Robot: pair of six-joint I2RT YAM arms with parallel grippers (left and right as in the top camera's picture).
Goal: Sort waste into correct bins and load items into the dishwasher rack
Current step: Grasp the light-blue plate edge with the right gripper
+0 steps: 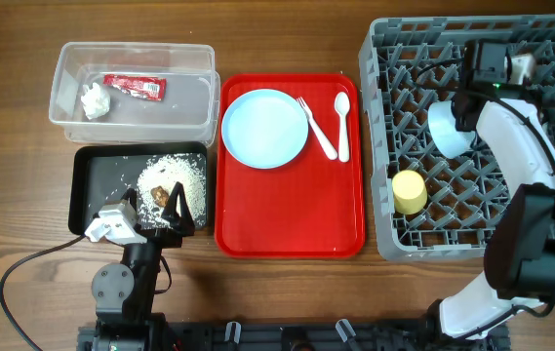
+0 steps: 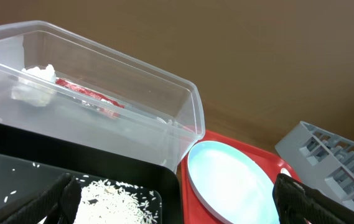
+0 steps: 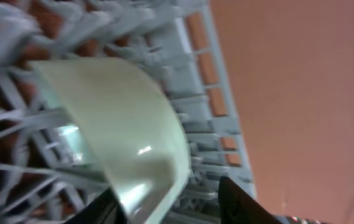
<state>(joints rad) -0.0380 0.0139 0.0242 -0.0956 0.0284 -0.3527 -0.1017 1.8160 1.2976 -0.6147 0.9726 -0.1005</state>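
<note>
Rice [image 1: 175,174] and a brown chunk [image 1: 161,193] lie in the black tray [image 1: 92,166]. The clear tub [image 1: 62,88] holds a red wrapper [image 1: 136,86] and a tissue [image 1: 95,100]. The blue plate [image 1: 264,128], fork [image 1: 316,127] and spoon [image 1: 342,122] lie on the red tray. The grey rack [image 1: 394,58] holds a yellow cup [image 1: 410,192] and a pale blue bowl [image 1: 450,127]. My left gripper [image 1: 155,207] is open and empty over the black tray's near edge. My right gripper [image 1: 499,73] is over the rack, its fingers [image 3: 170,208] apart around the rim of the mint bowl [image 3: 114,118].
The flat red tray [image 1: 287,214] lies between the black tray and the rack. In the left wrist view the tub [image 2: 133,106] stands behind the rice [image 2: 111,199], with the plate [image 2: 232,180] to the right. A black cable [image 1: 23,268] loops at the front left.
</note>
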